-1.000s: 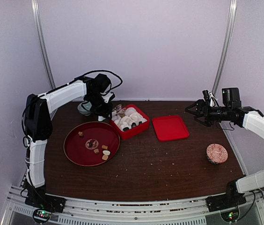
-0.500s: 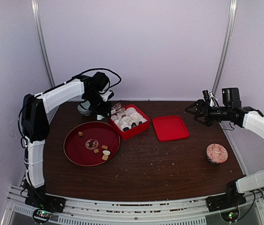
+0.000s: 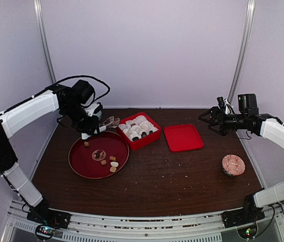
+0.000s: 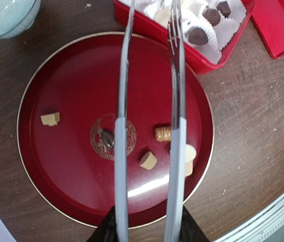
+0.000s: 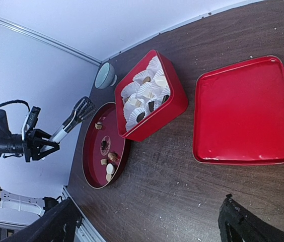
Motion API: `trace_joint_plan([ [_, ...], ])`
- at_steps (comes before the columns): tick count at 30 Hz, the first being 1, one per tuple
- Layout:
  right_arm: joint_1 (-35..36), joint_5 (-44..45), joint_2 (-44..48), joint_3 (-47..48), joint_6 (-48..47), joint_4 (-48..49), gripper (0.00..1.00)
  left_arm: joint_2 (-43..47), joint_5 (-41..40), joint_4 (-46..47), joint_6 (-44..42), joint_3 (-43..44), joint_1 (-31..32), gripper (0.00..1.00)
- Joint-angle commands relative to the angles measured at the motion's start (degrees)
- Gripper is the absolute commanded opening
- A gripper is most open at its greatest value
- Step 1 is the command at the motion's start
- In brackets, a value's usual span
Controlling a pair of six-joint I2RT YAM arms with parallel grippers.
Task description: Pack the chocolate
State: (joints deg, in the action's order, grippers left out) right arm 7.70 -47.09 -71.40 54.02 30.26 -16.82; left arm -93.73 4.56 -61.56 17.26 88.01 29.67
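Pale lilac walls [image 3: 147, 50] and metal corner posts [image 3: 243, 45] enclose a dark wooden table [image 3: 157, 181].

Soft even light, faint shadows, white glare streak on red plate [image 4: 147, 187], tongs [image 4: 176, 151] slightly blurred near lens

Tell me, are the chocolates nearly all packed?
Partly. Done: a few chocolates sit in paper cups inside the box. In hand: the left gripper holds tongs over the plate, with nothing between the tips. Left: several pieces lie on the plate, and the lid lies beside the box.
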Motion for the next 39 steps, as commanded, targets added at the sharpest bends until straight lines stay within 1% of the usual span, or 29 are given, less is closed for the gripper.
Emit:
trace_joint_plan([
  [1,0.4,-0.9,-0.4,1.4,0.0,1.2,1.0,6.5,1.9,-0.9,2.0,-6.0,-0.3,0.34],
  [8,0.4,-1.3,-0.3,0.6,0.2,1.8,1.0,14.8,4.0,-6.0,1.9,-14.2,-0.2,0.34],
  [12,0.5,-1.4,-0.3,0.3,0.2,2.0,1.0,16.3,5.1,-9.7,1.0,-17.9,0.2,0.33],
  [19,0.5,-1.6,-0.4,0.2,0.2,2.0,1.0,19.2,6.0,-11.4,0.7,-22.1,1.9,0.34],
  [28,0.6,-1.4,0.1,-0.3,0.4,2.1,1.0,18.6,5.8,-10.1,-0.4,-24.3,1.9,0.33],
  [39,0.6,-0.8,1.5,-1.5,1.0,2.1,1.0,13.9,5.1,-7.0,-1.3,-21.9,2.0,0.33],
])
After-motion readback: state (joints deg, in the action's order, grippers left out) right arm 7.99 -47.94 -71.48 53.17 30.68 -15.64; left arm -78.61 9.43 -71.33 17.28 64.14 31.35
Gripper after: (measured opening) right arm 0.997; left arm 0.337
